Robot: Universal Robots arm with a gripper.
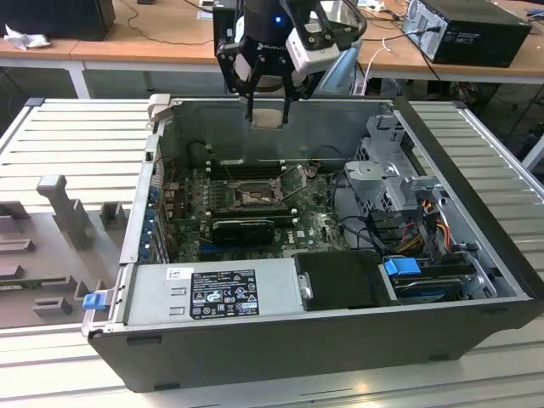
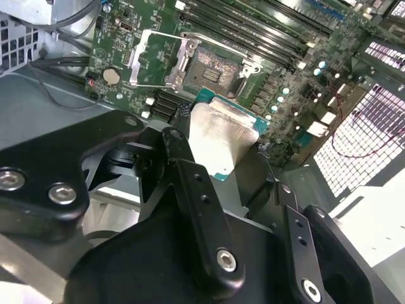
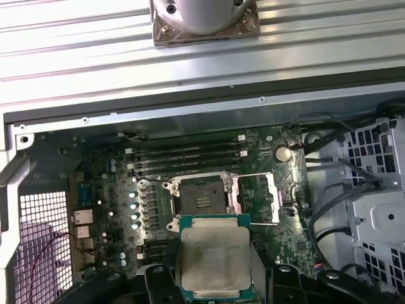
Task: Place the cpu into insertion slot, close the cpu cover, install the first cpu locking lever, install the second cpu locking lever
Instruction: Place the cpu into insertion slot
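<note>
**Item 1: tool** (image 1: 268,109). Black two-finger tool on the arm, hanging above the rear wall of the case. Fingers (image 2: 190,183) are narrowed onto two opposite edges of the chip; you're holding it, nothing loose.

**Item 2: cpu** (image 3: 215,261). Small flat square chip w/ pale silvery-grey metal top and thin green border. It's in the tool, well clear of the board, not seated. Metal top faces both wrist cams. Near-square, so no real long axis. In the first wrist view its edges run approx parallel to the socket rim.

**Item 3: insertion slot** (image 3: 201,204). Square dark socket w/ metal rim on the green circuit board (image 3: 101,190), empty. Key relation: the slot is below the tool but not under it. In the first wrist view it shows just past one cpu edge, w/ slight overlap. In the exterior view it lies lower in the pic and slightly toward the exterior view's left of the tool.

**Item 4: cpu cover** (image 3: 256,199). Thin silvery metal frame plate w/ square window, swung open, lying beside the slot on the exterior view's right side.

**Item 5: misc.** Long black memory slots (image 3: 186,155) just beyond the socket. Open dark-grey computer case (image 1: 340,340) sits on the ribbed grey bench (image 1: 68,127). Can't sort out the locking levers.
</note>
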